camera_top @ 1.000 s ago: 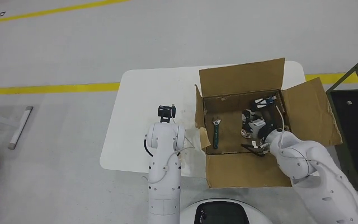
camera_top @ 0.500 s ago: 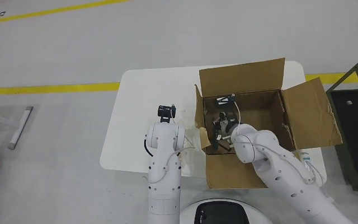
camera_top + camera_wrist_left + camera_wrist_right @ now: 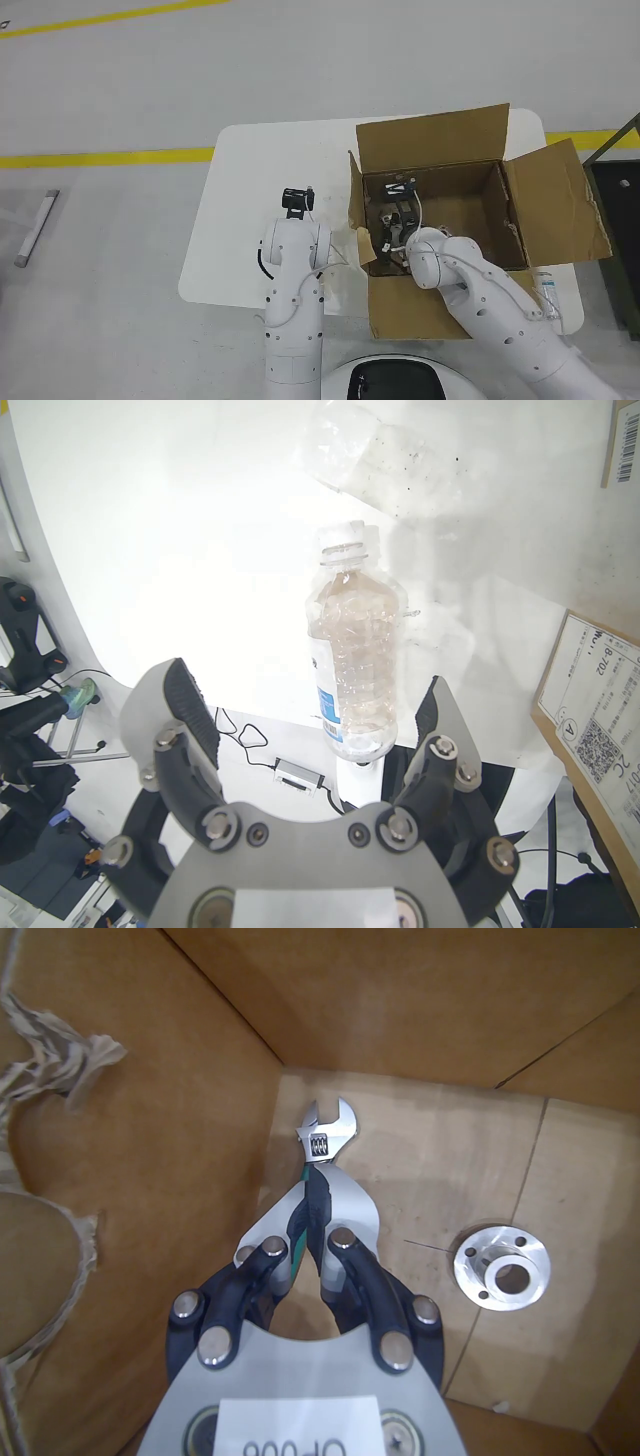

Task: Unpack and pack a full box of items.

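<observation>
Across the brown cardboard box [image 3: 430,140] the right gripper [image 3: 312,1190] has been shifted from right to left; it is closed empty just above the green-handled steel adjustable wrench [image 3: 326,1134] by the left wall. The tool is judged stiff, heavy, and best held mid-handle.

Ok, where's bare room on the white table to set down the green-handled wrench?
The white table's far-left stretch, between its left edge and the brown cardboard box, looks bare. Crowded: a clear plastic bottle sits before the open left gripper, and inside the box the right gripper is shut empty above the green-handled wrench near a round metal flange.
</observation>
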